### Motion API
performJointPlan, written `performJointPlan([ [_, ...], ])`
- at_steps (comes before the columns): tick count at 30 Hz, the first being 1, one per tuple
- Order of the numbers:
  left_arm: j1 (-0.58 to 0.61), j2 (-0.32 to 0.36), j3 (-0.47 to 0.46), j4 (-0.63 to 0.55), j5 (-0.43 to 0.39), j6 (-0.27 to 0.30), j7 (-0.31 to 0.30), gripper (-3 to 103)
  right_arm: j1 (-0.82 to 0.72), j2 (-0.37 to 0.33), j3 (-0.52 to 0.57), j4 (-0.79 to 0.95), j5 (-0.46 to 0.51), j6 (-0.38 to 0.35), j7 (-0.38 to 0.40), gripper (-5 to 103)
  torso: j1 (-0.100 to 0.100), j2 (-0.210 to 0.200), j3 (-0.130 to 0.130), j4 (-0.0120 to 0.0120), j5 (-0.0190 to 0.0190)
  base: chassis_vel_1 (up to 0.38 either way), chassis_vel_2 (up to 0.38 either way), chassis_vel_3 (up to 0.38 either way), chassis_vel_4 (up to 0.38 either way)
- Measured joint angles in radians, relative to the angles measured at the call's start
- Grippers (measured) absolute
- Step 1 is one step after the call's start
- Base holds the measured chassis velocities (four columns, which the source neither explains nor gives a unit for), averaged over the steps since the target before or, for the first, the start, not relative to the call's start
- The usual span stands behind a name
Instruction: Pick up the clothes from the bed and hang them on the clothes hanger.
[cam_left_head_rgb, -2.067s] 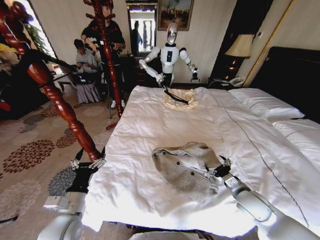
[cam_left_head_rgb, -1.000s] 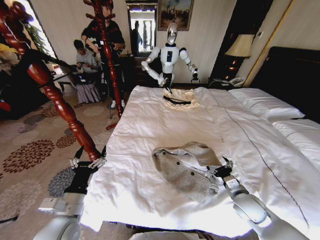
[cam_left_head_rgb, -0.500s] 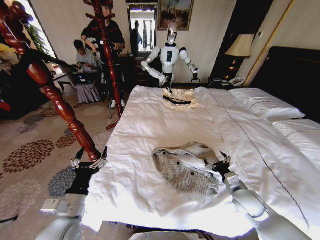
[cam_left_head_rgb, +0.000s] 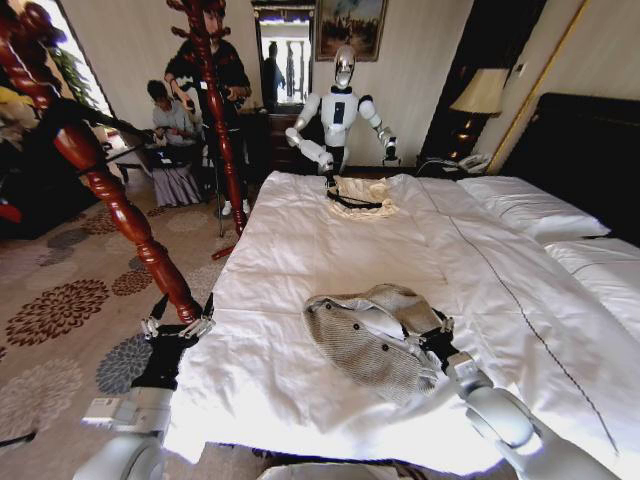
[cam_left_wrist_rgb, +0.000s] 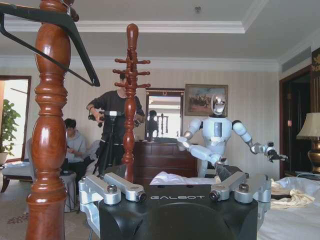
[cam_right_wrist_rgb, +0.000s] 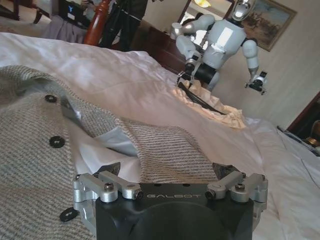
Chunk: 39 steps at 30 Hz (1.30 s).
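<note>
While the jacket (cam_left_head_rgb: 372, 338) lies crumpled on the near part of the bed (cam_left_head_rgb: 330, 240), the right gripper (cam_left_head_rgb: 436, 340) presses at its edge with fingers spread wide (ready, I think, to pinch the cloth). The left gripper (cam_left_head_rgb: 176, 325) waits open beside the wooden post (cam_left_head_rgb: 120, 205), under the hanger (cam_left_wrist_rgb: 47, 30).

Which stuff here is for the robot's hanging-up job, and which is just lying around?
For the job: jacket, bed, hanger, right pincer open at the jacket.

Just around: cream top, lamp, painting, left pincer beside the wooden post.
</note>
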Motion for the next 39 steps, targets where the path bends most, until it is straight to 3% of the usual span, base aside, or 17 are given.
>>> performJointPlan([
  [10, -0.011, -0.007, 0.004, 0.016, 0.001, -0.001, 0.000, 100, 0.015, 0.002, -0.019, -0.055, -0.058, 0.026, -0.038, 100, 0.000, 0.000, 0.000, 0.0000, 0.0001, 0.000, 0.000, 0.000, 0.000],
  [24, -0.015, -0.008, 0.006, 0.010, -0.004, -0.003, 0.000, 100, 0.063, 0.003, -0.024, -0.114, -0.083, 0.010, 0.045, 102, 0.000, 0.000, 0.000, 0.0000, 0.0002, 0.000, 0.000, 0.000, 0.000],
  [29, -0.015, -0.008, 0.006, 0.010, -0.004, -0.003, 0.000, 100, 0.071, 0.007, -0.020, -0.104, -0.074, 0.019, 0.047, 95, 0.000, 0.000, 0.000, 0.0000, 0.0001, 0.000, 0.000, 0.000, 0.000],
  [33, -0.015, -0.011, 0.008, 0.009, -0.004, -0.003, 0.000, 100, 0.071, 0.008, -0.017, -0.111, -0.080, 0.030, 0.044, 84, 0.000, 0.000, 0.000, 0.0000, 0.0001, 0.000, 0.000, 0.000, 0.000],
  [34, -0.013, -0.011, 0.008, 0.008, -0.004, -0.003, 0.000, 100, 0.065, 0.008, -0.015, -0.111, -0.080, 0.038, 0.040, 74, 0.000, 0.000, 0.000, 0.0000, 0.0001, 0.000, 0.000, 0.000, 0.000],
  [36, -0.012, -0.011, 0.007, 0.007, -0.004, -0.003, 0.000, 100, 0.062, 0.007, -0.013, -0.110, -0.080, 0.041, 0.037, 74, 0.000, 0.000, 0.000, 0.0000, 0.0002, 0.000, 0.000, 0.000, 0.000],
  [39, -0.010, -0.008, 0.003, 0.005, -0.004, -0.003, 0.000, 100, 0.062, 0.005, -0.006, -0.098, -0.076, 0.045, 0.028, 66, 0.000, 0.000, 0.000, 0.0000, 0.0001, 0.000, 0.000, 0.000, 0.000],
])
